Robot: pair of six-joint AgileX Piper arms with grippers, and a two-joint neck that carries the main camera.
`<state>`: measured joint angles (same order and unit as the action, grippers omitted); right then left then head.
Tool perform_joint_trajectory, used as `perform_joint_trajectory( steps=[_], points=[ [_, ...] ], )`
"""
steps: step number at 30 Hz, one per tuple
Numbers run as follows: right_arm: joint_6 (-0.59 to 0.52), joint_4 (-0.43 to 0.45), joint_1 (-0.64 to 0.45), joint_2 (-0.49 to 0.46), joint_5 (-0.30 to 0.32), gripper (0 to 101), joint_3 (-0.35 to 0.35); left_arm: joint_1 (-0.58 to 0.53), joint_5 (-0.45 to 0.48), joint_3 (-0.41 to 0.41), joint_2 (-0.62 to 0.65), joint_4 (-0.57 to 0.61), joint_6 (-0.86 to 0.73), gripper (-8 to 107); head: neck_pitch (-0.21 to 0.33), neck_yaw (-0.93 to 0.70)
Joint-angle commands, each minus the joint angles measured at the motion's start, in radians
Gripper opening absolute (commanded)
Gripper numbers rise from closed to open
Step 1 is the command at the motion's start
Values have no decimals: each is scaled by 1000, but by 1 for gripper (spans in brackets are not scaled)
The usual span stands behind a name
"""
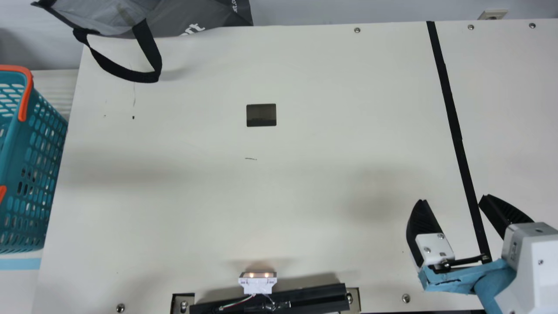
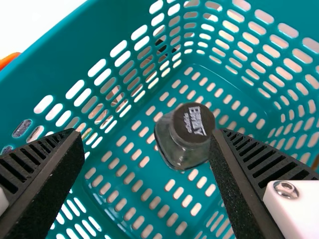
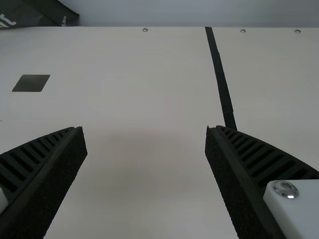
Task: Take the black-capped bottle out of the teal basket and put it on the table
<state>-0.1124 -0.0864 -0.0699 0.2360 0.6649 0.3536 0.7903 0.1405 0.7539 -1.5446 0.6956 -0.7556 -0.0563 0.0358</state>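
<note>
At the far left of the main view stands the teal basket (image 1: 37, 174) with its orange handles, beside the table. Inside the basket (image 2: 55, 30), the left wrist view has the bottle (image 2: 187, 134), squat and clear with a black cap, standing on the perforated floor. My left gripper (image 2: 147, 132) is open above it, with no contact visible between fingers and bottle. Over the table's right side my right gripper (image 1: 453, 200) is open; in its wrist view the gripper (image 3: 147, 129) has nothing between its spread fingers.
The cream table (image 1: 305, 196) carries a dark rectangle (image 1: 261, 115) and a black tape strip (image 1: 455, 131). A grey bag (image 1: 187, 17) lies at the back left, its black strap (image 1: 126, 74) over the table. A small lit module (image 1: 257, 283) sits at the front edge.
</note>
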Motion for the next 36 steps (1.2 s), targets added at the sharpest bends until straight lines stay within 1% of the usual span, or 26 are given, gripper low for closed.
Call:
perform_joint_trajectory(
  steps=[1,24,29,36],
  points=[
    [0,0,0,0,0,91,0,3,0,7,-13,21,-23,107,9,-8],
    [0,1,0,0,0,91,0,-13,-3,96,-163,303,-286,107,9,-8],
    [0,2,0,0,0,91,0,-20,16,114,-187,393,-368,107,9,-8],
    [0,2,0,0,0,91,0,-30,53,117,-207,537,-508,107,9,-8]
  ],
)
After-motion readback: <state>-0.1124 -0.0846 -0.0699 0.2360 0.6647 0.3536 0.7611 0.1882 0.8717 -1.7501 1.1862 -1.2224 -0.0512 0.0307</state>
